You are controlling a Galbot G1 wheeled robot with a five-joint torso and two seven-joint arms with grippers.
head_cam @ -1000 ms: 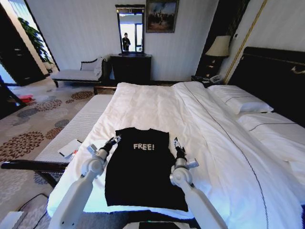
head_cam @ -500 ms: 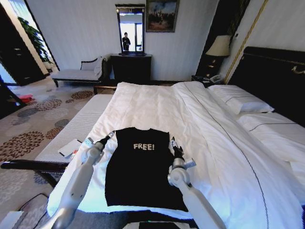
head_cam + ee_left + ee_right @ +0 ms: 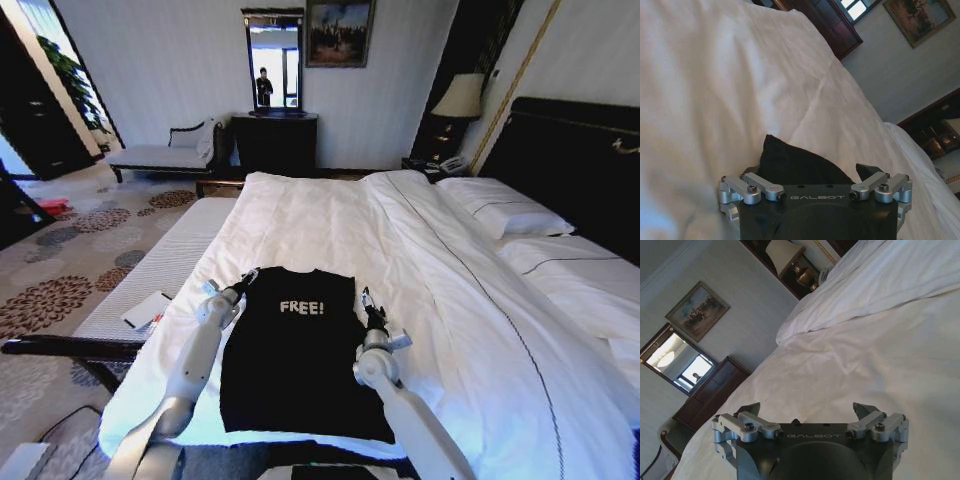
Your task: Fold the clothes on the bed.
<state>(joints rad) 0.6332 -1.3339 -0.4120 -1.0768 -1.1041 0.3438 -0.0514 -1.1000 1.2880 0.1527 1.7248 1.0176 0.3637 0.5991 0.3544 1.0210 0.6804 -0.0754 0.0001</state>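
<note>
Left wrist view shows the left gripper (image 3: 812, 172) with its two fingers spread wide, and a black corner of the T-shirt (image 3: 795, 162) pokes up in the gap between them, but the fingers do not pinch it. From the head view, this left gripper (image 3: 243, 281) sits at the far left corner of the T-shirt (image 3: 295, 355), right at the shoulder. The right gripper (image 3: 367, 304) rests at the right edge of the shirt, a bit nearer than the left one. Right wrist view shows the right gripper (image 3: 807, 412) with its fingers spread apart too, holding nothing, with just the white duvet (image 3: 880, 350) in front of it. The shirt lies flat on the near part of the bed (image 3: 330, 215), chest up, with the white word FREE! (image 3: 301, 307) on it. Its sides look tucked in already, so it makes a long black shape. My guess is that the robot is getting ready to grab the two far corners for the next fold. For that, the left fingers need to close on the corner between them. The right gripper looks like it needs to go farther up to the other shoulder and get some cloth first. Both should grab just the shirt and not the duvet under it.
</note>
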